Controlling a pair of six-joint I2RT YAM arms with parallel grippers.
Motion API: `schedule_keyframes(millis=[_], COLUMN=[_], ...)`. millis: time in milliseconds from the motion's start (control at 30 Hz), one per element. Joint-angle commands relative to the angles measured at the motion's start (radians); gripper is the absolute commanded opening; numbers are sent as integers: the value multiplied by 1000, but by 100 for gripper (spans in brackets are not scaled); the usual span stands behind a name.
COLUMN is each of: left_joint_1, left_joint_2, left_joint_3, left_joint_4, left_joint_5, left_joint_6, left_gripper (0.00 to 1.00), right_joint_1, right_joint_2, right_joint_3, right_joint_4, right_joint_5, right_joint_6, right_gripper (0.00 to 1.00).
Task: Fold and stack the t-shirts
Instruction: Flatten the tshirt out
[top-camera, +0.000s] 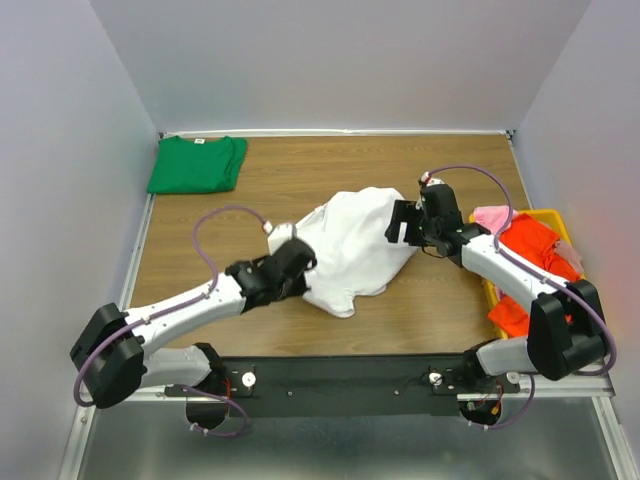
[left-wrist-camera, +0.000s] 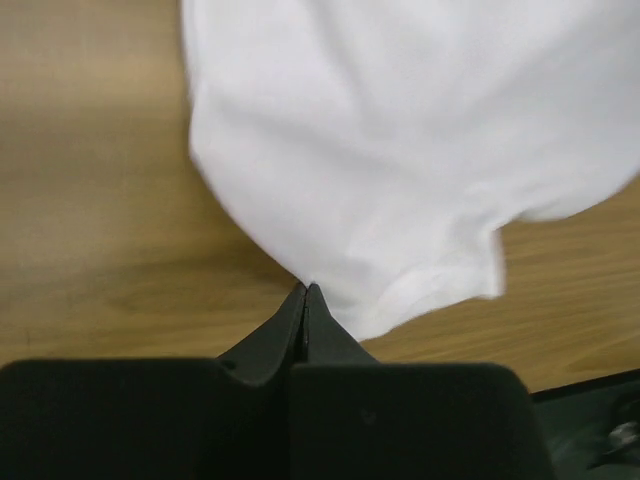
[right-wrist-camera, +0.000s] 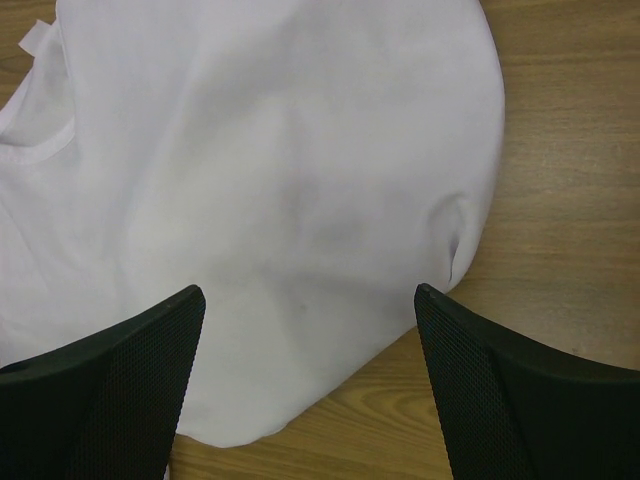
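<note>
A crumpled white t-shirt lies on the middle of the wooden table. My left gripper is at its left edge. In the left wrist view the gripper is shut, and the white t-shirt is drawn to a point between its tips. My right gripper is open over the shirt's right edge. In the right wrist view the gripper stands wide above the white cloth, empty. A folded bright green t-shirt lies at the far left corner. An orange-red t-shirt and a pink t-shirt are in the bin.
A yellow bin stands at the table's right edge, holding the coloured shirts. Grey walls close in the left, back and right sides. Bare wood shows between the green shirt and the white one.
</note>
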Motion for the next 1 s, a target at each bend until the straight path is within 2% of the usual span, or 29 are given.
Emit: schedule_keyframes(millis=[0, 33, 100, 133, 333, 633, 967], left_joint_1=[104, 132, 224, 250, 390, 526, 553], left_joint_2=[-3, 4, 18, 35, 101, 83, 48], left_joint_3=[258, 337, 442, 471, 611, 529, 432], left_joint_4=[8, 36, 68, 77, 116, 225, 317], left_joint_5=[-148, -122, -75, -18, 112, 186, 254], left_joint_6=[198, 292, 367, 434, 599, 691, 688], left_gripper=[0, 0, 0, 0, 0, 0, 0], right_joint_1=[2, 2, 0, 0, 2, 2, 2], right_joint_2=[-68, -80, -119, -129, -159, -51, 141], right_joint_3=[-37, -43, -63, -69, -132, -138, -110], right_joint_4=[2, 2, 1, 1, 1, 37, 181], right_joint_5=[17, 11, -17, -29, -118, -123, -41], right_joint_6=[5, 8, 15, 16, 70, 90, 116], right_gripper=[92, 92, 92, 92, 91, 89, 81])
